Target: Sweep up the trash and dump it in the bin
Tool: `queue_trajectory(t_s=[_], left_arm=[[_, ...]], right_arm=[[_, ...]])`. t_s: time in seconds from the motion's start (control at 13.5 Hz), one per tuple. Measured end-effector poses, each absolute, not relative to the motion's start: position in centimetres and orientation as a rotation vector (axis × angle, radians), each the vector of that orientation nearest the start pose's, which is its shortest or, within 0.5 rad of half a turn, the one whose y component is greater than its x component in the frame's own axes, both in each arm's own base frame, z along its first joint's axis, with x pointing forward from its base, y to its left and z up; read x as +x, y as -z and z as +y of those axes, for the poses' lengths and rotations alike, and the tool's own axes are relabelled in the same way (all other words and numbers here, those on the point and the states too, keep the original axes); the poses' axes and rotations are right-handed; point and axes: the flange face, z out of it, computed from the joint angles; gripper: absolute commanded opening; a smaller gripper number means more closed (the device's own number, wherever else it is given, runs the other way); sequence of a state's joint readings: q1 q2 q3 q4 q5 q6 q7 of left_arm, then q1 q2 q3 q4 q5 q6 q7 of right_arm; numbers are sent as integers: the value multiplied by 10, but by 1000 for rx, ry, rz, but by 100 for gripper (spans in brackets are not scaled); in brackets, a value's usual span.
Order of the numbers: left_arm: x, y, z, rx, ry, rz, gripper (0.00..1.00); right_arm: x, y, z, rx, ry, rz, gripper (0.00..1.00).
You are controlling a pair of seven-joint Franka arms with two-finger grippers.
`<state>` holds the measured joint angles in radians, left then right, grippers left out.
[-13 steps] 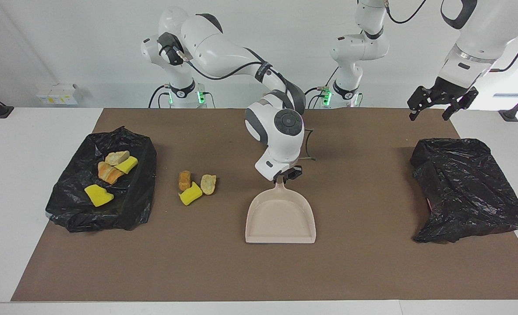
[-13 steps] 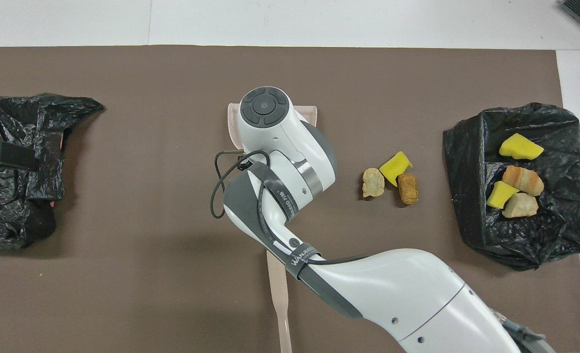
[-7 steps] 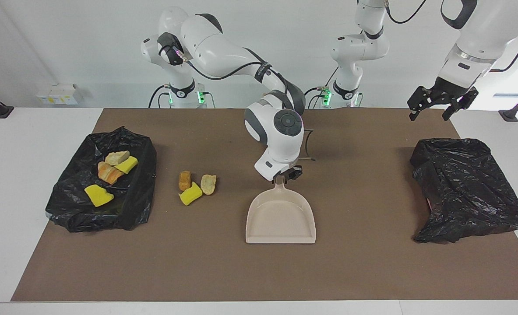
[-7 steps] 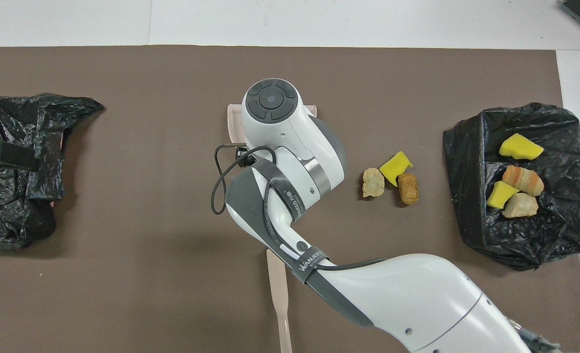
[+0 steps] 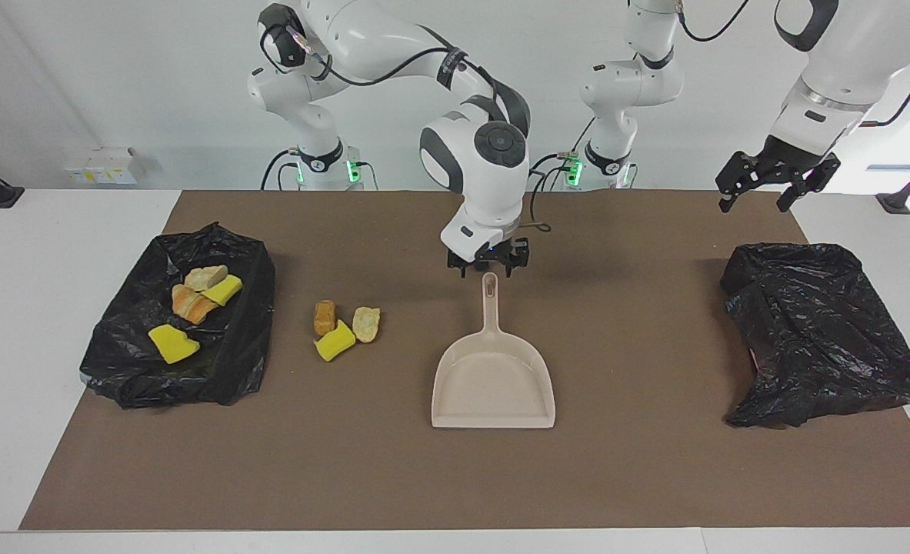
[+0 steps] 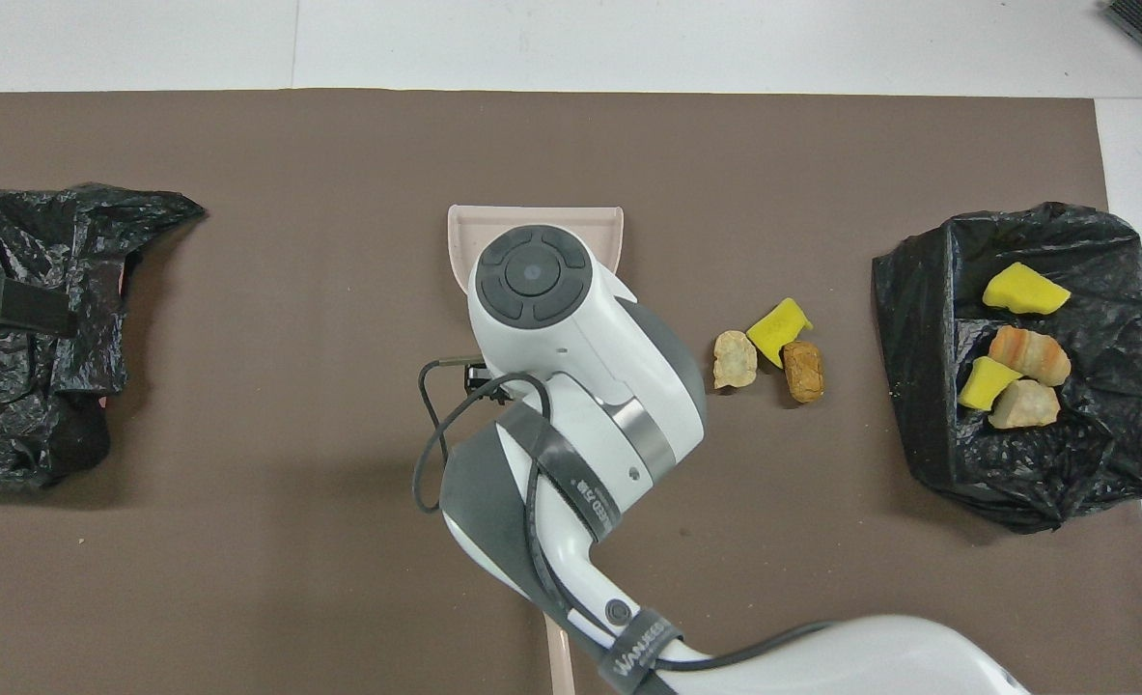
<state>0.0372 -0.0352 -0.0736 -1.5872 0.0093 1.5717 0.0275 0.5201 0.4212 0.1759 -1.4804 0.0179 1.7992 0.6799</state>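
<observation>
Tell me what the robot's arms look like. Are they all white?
Mostly. Both arms are glossy white with rounded shells and dark grey joint bands. The right arm has a round grey cap with buttons, a black cable strapped along it and a lettered strap. The right end effector and left end effector are black. Green lights glow at both bases.

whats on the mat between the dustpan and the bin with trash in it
Three loose trash scraps: a brown chunk, a yellow sponge piece and a tan chunk, clustered between the dustpan and the bag-lined bin. Both views show it.
</observation>
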Motion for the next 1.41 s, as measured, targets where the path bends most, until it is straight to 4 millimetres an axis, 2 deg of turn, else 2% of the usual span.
queue_trajectory(t_s=[0.15, 0.52, 0.59, 0.67, 0.82, 1.04, 1.11, 1.26, 1.41], left_arm=[[543, -636, -20, -3128, 31, 100, 100], [543, -636, -20, -3128, 31, 100, 100], [543, -636, -20, -3128, 31, 100, 100], [543, -636, -20, -3128, 31, 100, 100], [543, -636, -20, -3128, 31, 100, 100], [543, -636, -20, -3128, 31, 100, 100], [543, -636, -20, -3128, 31, 100, 100], [543, -636, -20, -3128, 30, 101, 100], [543, -637, -24, -3128, 35, 113, 100]], right_arm=[[481, -425, 426, -3132, -223, -28, 90], [373, -382, 423, -3112, -290, -88, 90], [351, -378, 422, -3114, -304, -109, 91], [332, -377, 421, -3114, -319, -114, 96], [300, -374, 423, -3112, -354, -87, 95], [262, -370, 422, -3132, -376, -126, 82], [252, -367, 422, -3138, -378, -143, 72], [247, -362, 420, -3138, -370, -152, 64], [248, -357, 419, -3127, -346, -142, 64]])
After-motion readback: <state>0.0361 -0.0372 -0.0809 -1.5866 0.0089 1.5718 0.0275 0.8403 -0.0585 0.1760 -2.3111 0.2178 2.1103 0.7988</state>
